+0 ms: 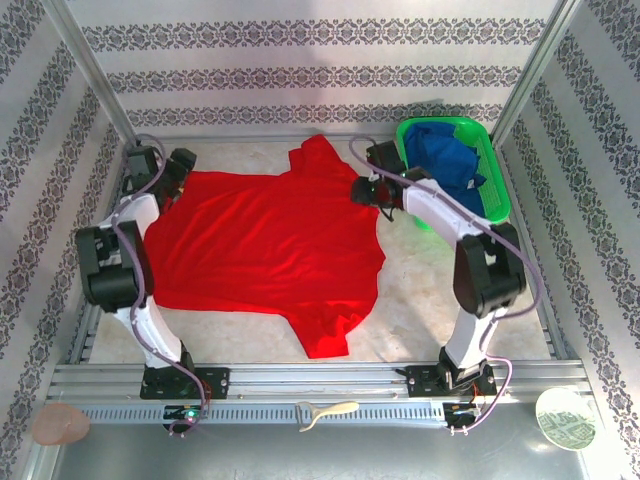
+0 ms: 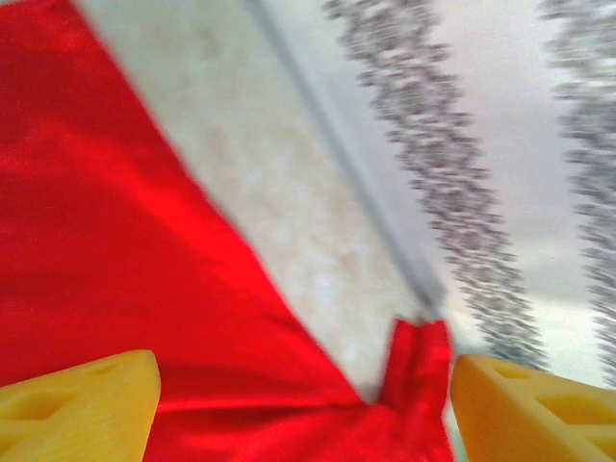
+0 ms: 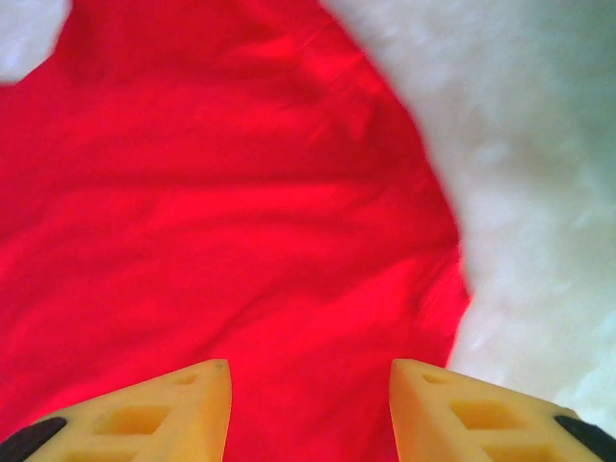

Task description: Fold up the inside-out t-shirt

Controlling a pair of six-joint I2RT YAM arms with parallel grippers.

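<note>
- Fingers (image 2: 82, 409) of the left gripper (image 2: 303, 385): yellow, spread wide, nothing pinched. Red cloth lies below and between them, and a small fold of it rises just beside the right-hand finger.
- Left gripper, from above: at the far left corner of the shirt, close to the left wall.
- Fingers (image 3: 164, 409) of the right gripper (image 3: 310, 375): yellow, dark at the heels, parted, clamping nothing. They hang over red cloth, whose curved edge meets the pale surface just to their right.
- Right gripper, from above: at the far right edge of the shirt, beside the far sleeve.
- Inside-out t-shirt (image 1: 265, 240): bright red, spread nearly flat across the middle of the table (image 1: 430, 290), between the two arms. One sleeve points to the far wall, the other to the near rail.
- Green basket (image 1: 497, 195): far right corner, just beside the right arm, with a blue garment (image 1: 450, 160) heaped inside.
- Walls (image 1: 300, 60): pale, with dark patterned bands.
</note>
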